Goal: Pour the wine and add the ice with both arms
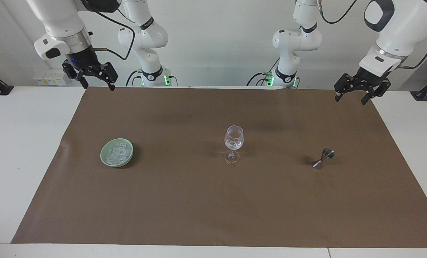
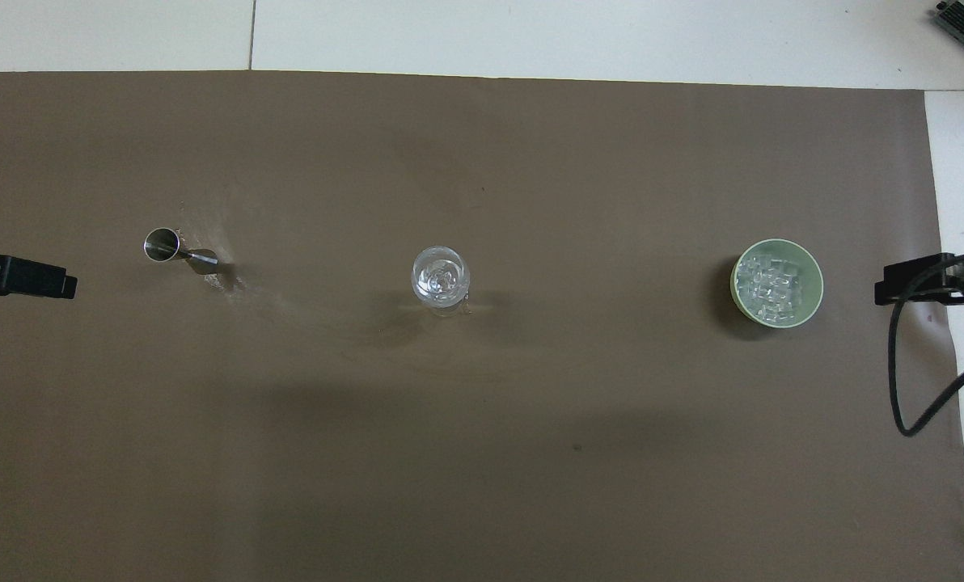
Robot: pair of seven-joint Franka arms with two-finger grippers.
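A clear stemmed wine glass (image 1: 234, 138) (image 2: 441, 275) stands upright mid-mat; glints show in its bowl, and I cannot tell what they are. Ice (image 1: 117, 152) (image 2: 775, 283) is heaped in a pale green bowl (image 1: 102, 157) (image 2: 815, 301) toward the right arm's end. A small steel jigger (image 1: 324, 157) (image 2: 167, 246) stands toward the left arm's end. No wine is visible. My left gripper (image 1: 350, 99) (image 2: 45, 283) hangs open and empty over the mat's corner by its base. My right gripper (image 1: 99, 87) (image 2: 894, 291) hangs open and empty over the other corner.
A brown mat (image 1: 213, 208) covers most of the white table (image 1: 20, 143). A black cable (image 2: 902, 380) droops from the right wrist over the mat's edge. Black clamp stands sit at both table ends near the robots.
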